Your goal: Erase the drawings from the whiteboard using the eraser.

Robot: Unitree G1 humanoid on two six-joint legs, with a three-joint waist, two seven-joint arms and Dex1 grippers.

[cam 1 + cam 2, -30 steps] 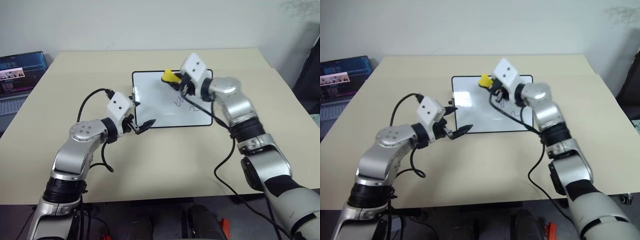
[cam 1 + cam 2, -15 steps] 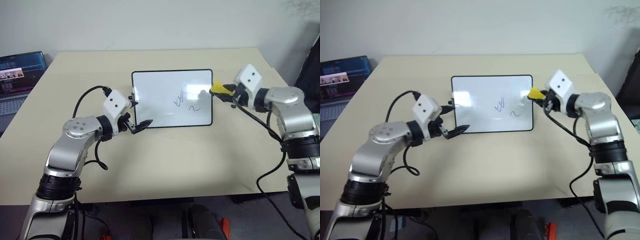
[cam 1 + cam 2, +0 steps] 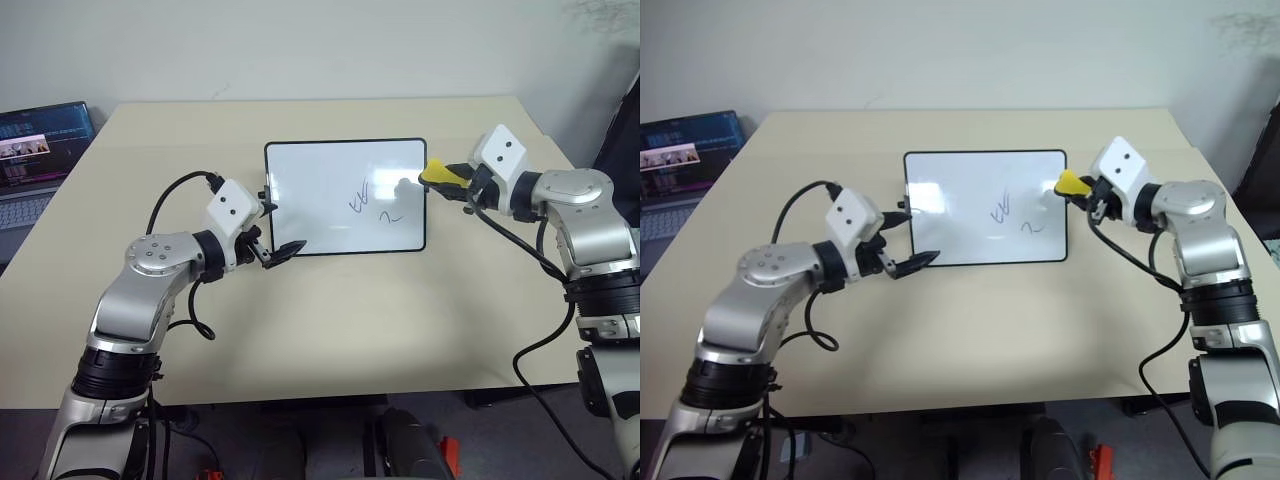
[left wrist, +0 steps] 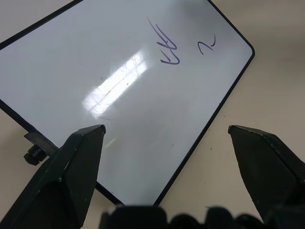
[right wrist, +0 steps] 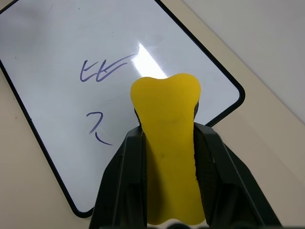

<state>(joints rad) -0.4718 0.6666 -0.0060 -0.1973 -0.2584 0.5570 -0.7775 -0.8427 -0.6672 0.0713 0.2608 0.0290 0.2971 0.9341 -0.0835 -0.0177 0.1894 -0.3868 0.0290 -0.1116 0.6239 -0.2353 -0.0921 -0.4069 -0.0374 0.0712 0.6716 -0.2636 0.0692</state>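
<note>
The whiteboard [image 3: 345, 196] lies flat at the centre of the pale bench [image 3: 330, 320], its black frame unbroken, with two drawings [image 3: 370, 205] in dark ink on its right half: a cluster of slanted strokes and, just below at 5 o'clock, a small hooked squiggle. A laptop [image 3: 35, 150] stands off the bench's left edge at 9 o'clock. The left gripper [image 3: 282, 249] hovers at the board's 7 o'clock corner, fingers spread wide and holding nothing. The right gripper [image 3: 452, 180] hangs just off the board's 3 o'clock edge, fingers clamped on the yellow eraser [image 3: 437, 175].
</note>
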